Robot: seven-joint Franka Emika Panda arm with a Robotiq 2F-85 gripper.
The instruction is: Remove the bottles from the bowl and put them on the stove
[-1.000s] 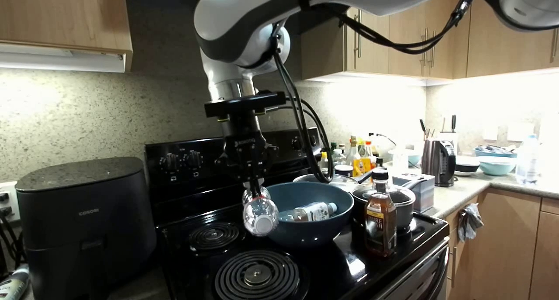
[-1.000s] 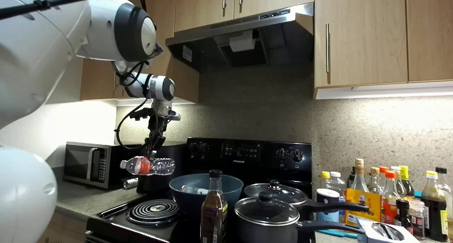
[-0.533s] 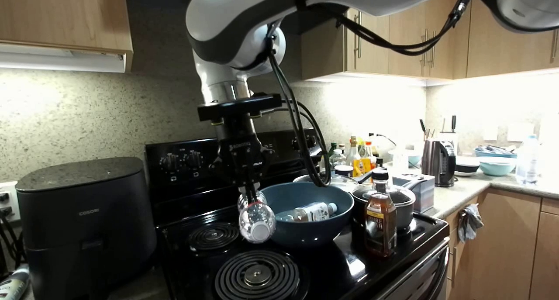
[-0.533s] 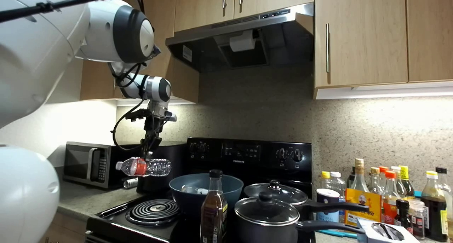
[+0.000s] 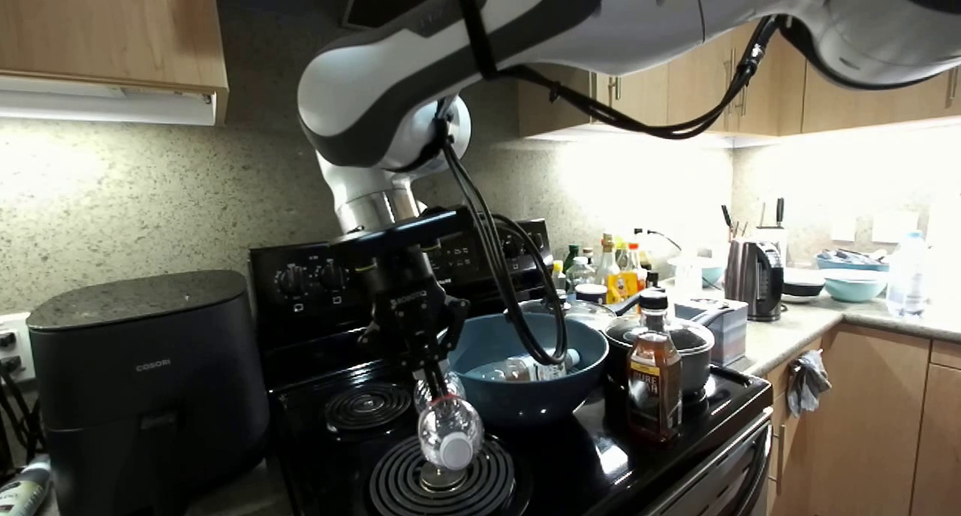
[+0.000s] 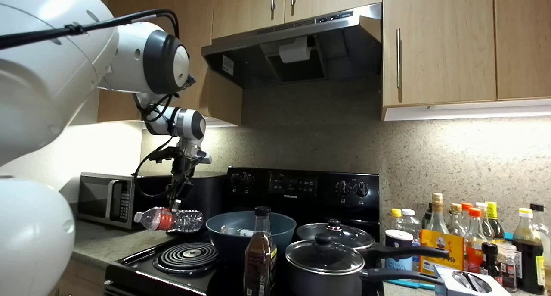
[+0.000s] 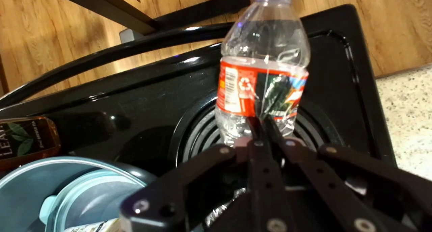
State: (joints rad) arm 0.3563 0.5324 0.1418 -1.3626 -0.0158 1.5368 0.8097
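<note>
In an exterior view, a round coil [image 5: 443, 493] on the black stove [image 5: 552, 460] is nearest. A clear bottle [image 5: 450, 430] with a red label is up in the air over it. This bottle is on its side, and its white cap points to the near end, tipped a little down. The tool [image 7: 260, 121] is holding it. The wrist view shows the tool's two fingers pinched almost together at the edge of the red label. A big dark air fryer [image 5: 150, 381] sits to the left. To the right, a brown bottle [image 5: 655, 396] with a black cap stands up straight on the stove.

A bit farther, in the middle, the deep blue bowl [image 5: 525, 407] sits on the stove. It is to the right of the held bottle and apart from it. A second bottle [image 5: 519, 369] lies inside the bowl, with its cap to the right, and part of it is hidden. A far coil [image 5: 368, 405] is to the left of the bowl. On the bowl's right, behind the brown bottle, is a dark pot [image 5: 698, 362] with a glass lid.

Farther away on the right, many sauce bottles [image 5: 619, 279] stand close together. Farther right, a shiny kettle [image 5: 753, 279] stands on the tabletop [image 5: 799, 332].
</note>
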